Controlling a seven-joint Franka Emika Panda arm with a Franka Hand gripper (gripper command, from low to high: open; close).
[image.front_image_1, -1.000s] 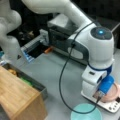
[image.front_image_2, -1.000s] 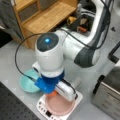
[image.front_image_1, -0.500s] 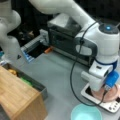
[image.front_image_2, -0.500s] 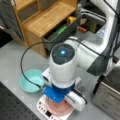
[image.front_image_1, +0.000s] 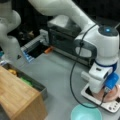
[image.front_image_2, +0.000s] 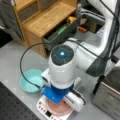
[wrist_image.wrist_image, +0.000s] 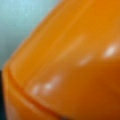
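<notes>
Surface: grey tabletop (image.front_image_1: 62, 75), with a dark perforated board along the 7 o'clock edge in a front view (image.front_image_2: 15, 105).
Background: wooden shelf unit (image.front_image_2: 42, 17) at 11 o'clock; dark metal appliance (image.front_image_1: 65, 37) behind the arm.
Arm: white Panda arm (image.front_image_1: 105, 47), wrist pointing straight down over the scale; black cable (image.front_image_1: 73, 75) looping off it.
Gripper: gripper (image.front_image_1: 101, 91) low over the dish; its fingers are hidden by the wrist body in both front views, so whether the jaws are apart or together cannot be told.
Dish: pink-orange dish (image.front_image_2: 58, 110) resting on the scale, directly below the gripper. The wrist view is filled by a glossy orange curved surface (wrist_image.wrist_image: 75, 62), so the camera is very close to it.
Scale: white digital scale (image.front_image_1: 110, 106) with buttons along its front edge.
Bowl: teal bowl (image.front_image_2: 31, 80), just beside the scale at its 9 o'clock in a front view.
Risk: judged from the close approach, further descent could press the dish hard into the scale or tip it off the platform.
Risk, secondary: a sideways move could knock the bowl; the slack cable could catch it.
</notes>
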